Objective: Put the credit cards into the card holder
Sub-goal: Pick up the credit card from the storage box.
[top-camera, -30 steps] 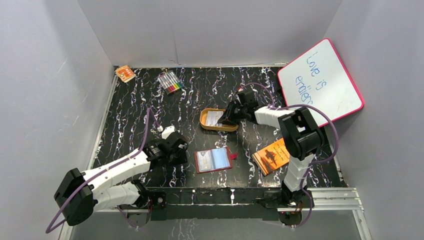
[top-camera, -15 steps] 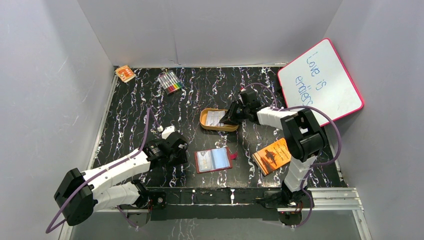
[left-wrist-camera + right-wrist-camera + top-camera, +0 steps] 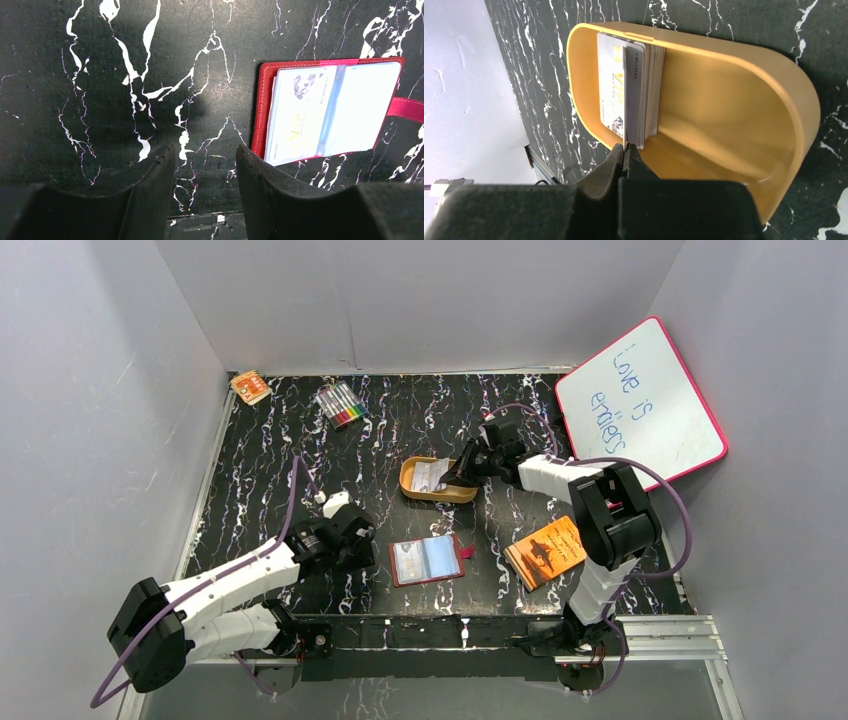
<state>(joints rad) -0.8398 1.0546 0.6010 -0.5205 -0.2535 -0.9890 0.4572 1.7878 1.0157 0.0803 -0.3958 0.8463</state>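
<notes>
The card holder [image 3: 427,560] [image 3: 330,110] lies open on the black table, red with pale pockets, and a credit card [image 3: 297,115] shows in its left pocket. Several more credit cards [image 3: 634,95] stand stacked on edge at the left end of an orange tin [image 3: 734,110] [image 3: 437,493]. My right gripper [image 3: 625,150] [image 3: 462,475] reaches into the tin and is shut on the edge of the outermost card. Left of the card holder, my left gripper [image 3: 205,160] [image 3: 352,540] hovers low and open, with only bare table between its fingers.
An orange booklet [image 3: 543,551] lies to the right of the card holder. A pink-framed whiteboard [image 3: 640,400] leans at the back right. A bundle of markers [image 3: 340,403] and a small orange box [image 3: 250,387] lie at the back left.
My right gripper has closed on the edge of a card in the tin, and its arm has shifted slightly right. The left arm has not moved.
</notes>
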